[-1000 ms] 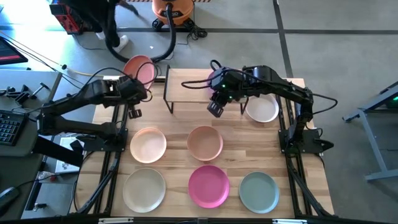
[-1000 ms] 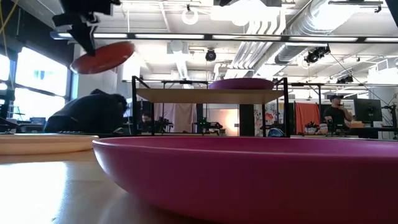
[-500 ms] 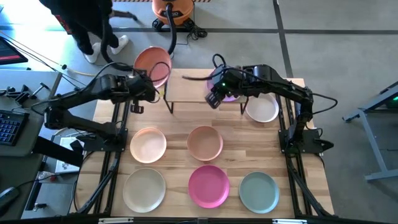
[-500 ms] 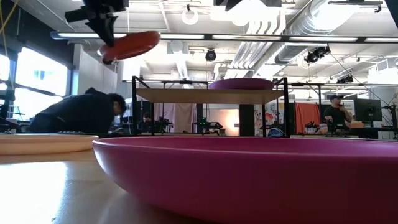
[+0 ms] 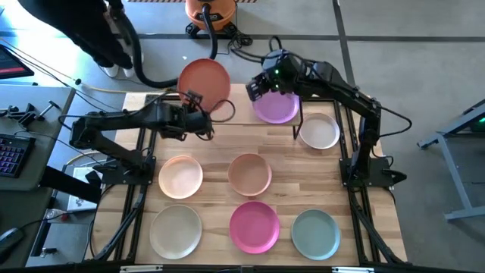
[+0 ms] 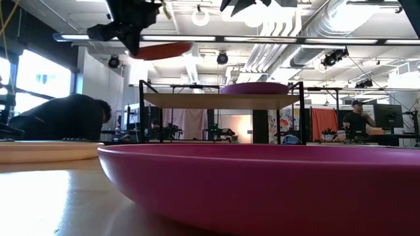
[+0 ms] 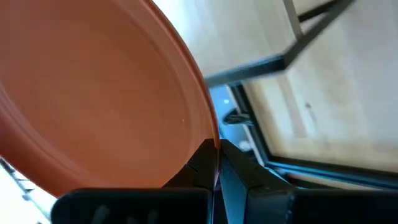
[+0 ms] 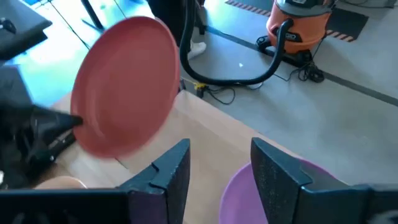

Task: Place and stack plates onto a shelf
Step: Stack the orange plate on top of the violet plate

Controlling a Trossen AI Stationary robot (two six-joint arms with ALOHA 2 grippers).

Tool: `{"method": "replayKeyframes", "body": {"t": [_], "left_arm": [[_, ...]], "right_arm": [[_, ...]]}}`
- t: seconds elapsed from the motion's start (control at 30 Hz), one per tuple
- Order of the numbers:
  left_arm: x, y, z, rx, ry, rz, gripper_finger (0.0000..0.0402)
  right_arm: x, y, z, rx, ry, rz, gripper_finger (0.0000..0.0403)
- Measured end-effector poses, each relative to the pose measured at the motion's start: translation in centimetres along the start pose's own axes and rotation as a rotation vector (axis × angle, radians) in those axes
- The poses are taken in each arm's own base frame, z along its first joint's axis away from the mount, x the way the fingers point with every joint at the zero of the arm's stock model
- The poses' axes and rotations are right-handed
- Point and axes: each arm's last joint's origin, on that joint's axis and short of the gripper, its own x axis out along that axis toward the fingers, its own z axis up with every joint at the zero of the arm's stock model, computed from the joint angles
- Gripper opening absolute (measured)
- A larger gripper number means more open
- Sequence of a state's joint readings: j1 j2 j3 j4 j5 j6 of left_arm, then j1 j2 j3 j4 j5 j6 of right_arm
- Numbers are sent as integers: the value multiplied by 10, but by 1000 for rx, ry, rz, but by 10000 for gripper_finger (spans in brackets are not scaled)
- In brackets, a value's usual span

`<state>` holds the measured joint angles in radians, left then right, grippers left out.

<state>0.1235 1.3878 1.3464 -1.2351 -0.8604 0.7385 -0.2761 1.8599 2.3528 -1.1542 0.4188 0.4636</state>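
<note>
The butcher-block table (image 5: 288, 178) carries 6 plates on its own surface: a white plate (image 5: 319, 131) near the right arm's base, a cream plate (image 5: 180, 176) and a tan-pink plate (image 5: 250, 173) in the middle row, and a pale beige plate (image 5: 176, 231), a magenta plate (image 5: 254, 226) and a pale teal plate (image 5: 315, 233) along the near edge. At the far side stands the shelf (image 6: 220, 100), a light-wood board on thin black legs. The purple plate (image 5: 276, 108) lies flat on the shelf's right half. The terracotta plate (image 5: 204, 81) hangs in the air over the shelf's left end, level and clear of the board. The left gripper (image 7: 214, 165) is clamped tight on that plate's rim. The right gripper (image 8: 217, 165) hovers just above the purple plate's far edge, fingers partly open and empty.
</note>
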Motion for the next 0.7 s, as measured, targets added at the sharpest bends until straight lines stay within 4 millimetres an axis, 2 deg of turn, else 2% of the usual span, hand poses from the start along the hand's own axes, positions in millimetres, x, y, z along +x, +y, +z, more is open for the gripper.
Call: {"method": "replayKeyframes", "body": {"t": [0.3,0.7], "left_arm": [[-12,-6,30,147,-53,123,0],[-25,-7,39,276,-85,204,0]], "right_arm": [[4,-7,5,6,15,45,144],[3,10,-5,-29,68,135,144]]}}
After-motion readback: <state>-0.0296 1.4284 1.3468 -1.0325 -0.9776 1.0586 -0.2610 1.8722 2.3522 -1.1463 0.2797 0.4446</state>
